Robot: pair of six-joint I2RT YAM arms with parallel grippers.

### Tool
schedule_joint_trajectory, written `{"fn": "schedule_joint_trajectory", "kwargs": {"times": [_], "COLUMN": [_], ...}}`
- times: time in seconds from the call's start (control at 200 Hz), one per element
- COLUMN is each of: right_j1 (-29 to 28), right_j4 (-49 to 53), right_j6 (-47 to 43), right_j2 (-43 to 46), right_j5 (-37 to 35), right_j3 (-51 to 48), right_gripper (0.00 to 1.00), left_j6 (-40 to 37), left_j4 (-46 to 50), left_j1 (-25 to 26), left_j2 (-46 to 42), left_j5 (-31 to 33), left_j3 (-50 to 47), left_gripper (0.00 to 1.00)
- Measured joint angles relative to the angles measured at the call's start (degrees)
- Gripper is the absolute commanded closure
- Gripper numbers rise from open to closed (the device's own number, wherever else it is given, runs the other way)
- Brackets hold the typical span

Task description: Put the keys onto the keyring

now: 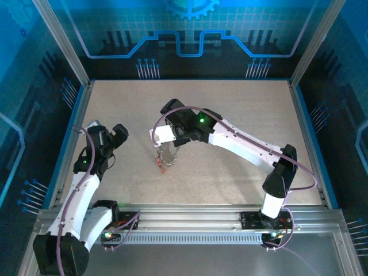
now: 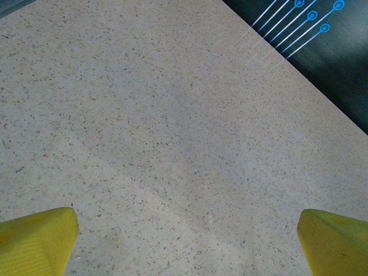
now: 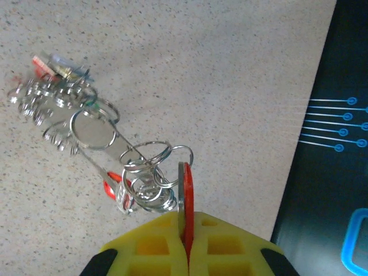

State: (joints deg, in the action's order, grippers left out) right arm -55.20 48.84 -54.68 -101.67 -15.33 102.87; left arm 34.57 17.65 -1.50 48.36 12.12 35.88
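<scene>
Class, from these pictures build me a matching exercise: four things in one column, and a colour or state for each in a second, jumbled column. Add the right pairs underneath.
Column one:
1. left gripper
2. right gripper
3. red tag
4. table

Column two:
A. speckled beige
B. open, holding nothing
C. shut
D. pinched edge-on

Pairs: 1-B, 2-C, 3-D, 4-A
</scene>
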Motion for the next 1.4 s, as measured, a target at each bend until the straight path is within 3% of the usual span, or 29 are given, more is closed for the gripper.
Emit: {"fn": "schedule_joint_trajectory", "kwargs": {"times": [0.145,0.49,0.845,1.191,1.401], "right_j1": [0.02,0.92,9.55,17.49,19.26], "right_j4": [-1.81,-9.86,-13.66,-15.13,-16.11], "right_j6": [0.42,-7.61,-5.68,-3.17,-2.71], "right_j2": [0.37,7.54,13.92,13.9,10.36], "right_j5": [0.9,3.37,4.46,6.54,5.66], "right_j3": [-2.23,-23.5,-34.47,-40.33,-41.35], "right_gripper": [1.0,1.0,1.0,1.0,1.0], "left_j6": [0.02,0.55,2.6,3.04,3.06], "left_j4": [0.0,-1.44,-1.6,-2.19,-3.04], "left_j1": [-0.07,-0.07,-0.13,-0.17,-0.17], "left_j2": [0.0,-0.07,-0.59,-0.57,-0.24], "left_j5": [0.39,1.01,1.62,1.6,1.55], "left_j3": [-0.48,-2.89,-3.48,-3.96,-4.31], "left_gripper": [0.01,0.01,0.01,0.01,0.01]}}
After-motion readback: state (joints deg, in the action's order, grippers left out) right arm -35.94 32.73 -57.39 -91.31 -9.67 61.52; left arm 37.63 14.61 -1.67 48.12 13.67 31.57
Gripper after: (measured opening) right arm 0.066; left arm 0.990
